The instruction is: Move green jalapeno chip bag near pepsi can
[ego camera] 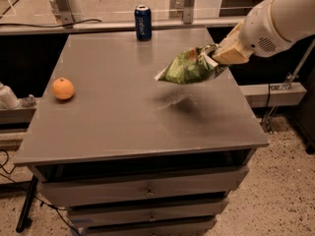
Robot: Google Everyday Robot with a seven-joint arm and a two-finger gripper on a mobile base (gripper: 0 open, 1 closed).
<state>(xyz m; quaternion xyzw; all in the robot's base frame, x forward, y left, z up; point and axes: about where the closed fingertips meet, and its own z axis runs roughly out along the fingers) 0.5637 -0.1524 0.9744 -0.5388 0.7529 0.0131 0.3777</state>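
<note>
Grey and matte, the table top (123, 132) fills most of what you see, with drawer fronts (147, 193) stacked below its front edge and speckled floor (280, 181) around it. At your far left, off the table and lower down, a small white bottle-like object (6, 96) sits on a ledge; what it is you cannot tell. On the table near its left edge lies an orange (63, 88), alone and well apart from everything else. Moving right, the pepsi can (143, 22) stands upright at the back edge of the table, a little left of the middle, its white lettering facing you. Further right and nearer to you, the green jalapeno chip bag (189, 68) hangs in the air above the right half of the table, clear of the surface, its free end pointing left and slightly down; a soft shadow (179, 104) falls on the top just beneath it. The bag is well apart from the can, forward and to the right of it. The gripper (216, 60) has its tan fingers (231, 53) pinched closed on the bag's right end, carrying its weight. Behind it the white arm (280, 18) runs up and out through the upper right corner.
</note>
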